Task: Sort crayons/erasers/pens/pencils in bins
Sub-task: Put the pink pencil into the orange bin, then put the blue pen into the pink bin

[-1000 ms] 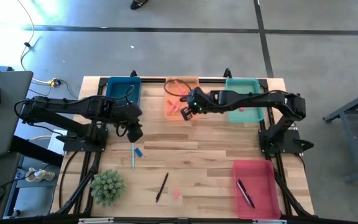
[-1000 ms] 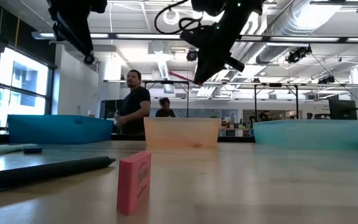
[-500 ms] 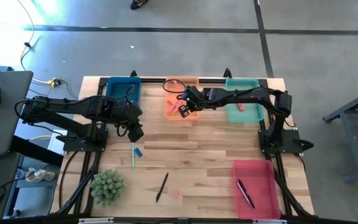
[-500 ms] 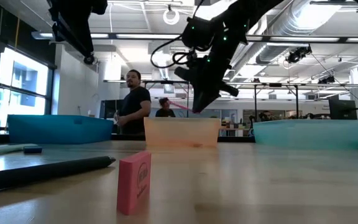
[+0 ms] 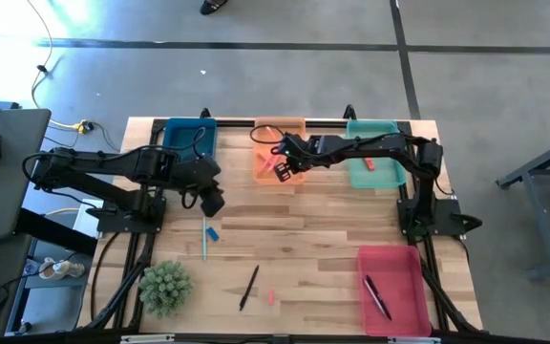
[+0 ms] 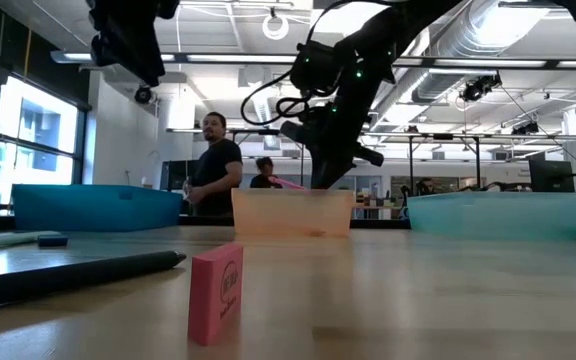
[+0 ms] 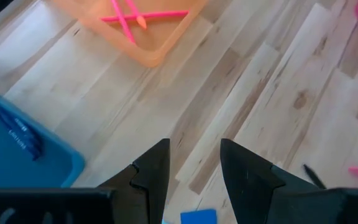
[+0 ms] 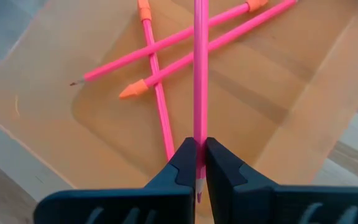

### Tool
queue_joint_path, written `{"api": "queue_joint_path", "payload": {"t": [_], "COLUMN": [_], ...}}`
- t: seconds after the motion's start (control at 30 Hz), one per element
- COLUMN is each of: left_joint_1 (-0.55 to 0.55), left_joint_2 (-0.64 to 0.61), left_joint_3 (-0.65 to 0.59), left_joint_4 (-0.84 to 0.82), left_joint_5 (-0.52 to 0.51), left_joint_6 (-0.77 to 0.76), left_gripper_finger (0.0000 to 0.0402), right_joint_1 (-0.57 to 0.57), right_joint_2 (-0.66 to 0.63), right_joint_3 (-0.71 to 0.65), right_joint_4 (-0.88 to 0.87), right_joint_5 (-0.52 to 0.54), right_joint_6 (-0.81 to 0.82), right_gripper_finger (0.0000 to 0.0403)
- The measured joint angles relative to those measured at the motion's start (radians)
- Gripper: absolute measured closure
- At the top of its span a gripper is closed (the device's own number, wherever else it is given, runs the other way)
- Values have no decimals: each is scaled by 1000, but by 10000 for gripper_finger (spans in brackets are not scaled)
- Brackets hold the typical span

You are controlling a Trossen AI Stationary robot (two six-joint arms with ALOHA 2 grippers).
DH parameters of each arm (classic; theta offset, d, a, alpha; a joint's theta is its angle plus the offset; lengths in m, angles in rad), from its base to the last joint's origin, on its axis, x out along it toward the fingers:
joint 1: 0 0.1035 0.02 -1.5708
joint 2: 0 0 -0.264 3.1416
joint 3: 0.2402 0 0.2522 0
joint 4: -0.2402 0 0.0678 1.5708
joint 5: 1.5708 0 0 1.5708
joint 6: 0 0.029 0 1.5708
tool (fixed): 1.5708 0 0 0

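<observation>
Wooden worktop (image 5: pixel 304 239): right gripper (image 8: pixel 197 163), fingers clamped on a pink pencil (image 8: pixel 199 81), hangs above the orange bin (image 5: pixel 265 167); left gripper (image 7: pixel 193 163), fingers parted and empty, hovers near a blue eraser (image 5: pixel 214 233).

Light wood table (image 5: pixel 313 239), four bins (image 5: pixel 279 145) at its edges, pens (image 5: pixel 248 287), erasers (image 5: pixel 213 233), small green plant (image 5: pixel 165 287)

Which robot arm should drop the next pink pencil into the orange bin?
The right. Its gripper is shut on a pink pencil above the orange bin, where three pencils lie. The left gripper is empty, over bare table.
</observation>
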Motion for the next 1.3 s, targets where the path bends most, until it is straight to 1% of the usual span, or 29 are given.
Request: {"api": "queue_joint_path", "payload": {"t": [0.27,0.47,0.6,0.87,1.07,1.17,1.3], "left_joint_1": [0,0,0,0,0,0,-2], "left_joint_2": [0,0,0,0,0,0,0], "left_joint_3": [0,0,0,0,0,0,0], "left_joint_4": [47,48,47,46,43,42,35], "left_joint_5": [6,8,8,9,11,20,39], "left_joint_6": [0,0,1,0,-43,-65,-152], "left_gripper_finger": [273,273,273,273,270,258,229], "right_joint_1": [0,0,0,2,2,2,2], "right_joint_2": [0,0,0,-2,-2,-10,-46], "right_joint_3": [0,0,0,0,0,0,0], "right_joint_4": [0,-8,-16,-16,-15,-17,-10], "right_joint_5": [0,-4,-12,-15,-29,-39,-33], "right_joint_6": [-3,4,28,50,52,49,12], "right_gripper_finger": [402,400,383,327,295,287,286]}}
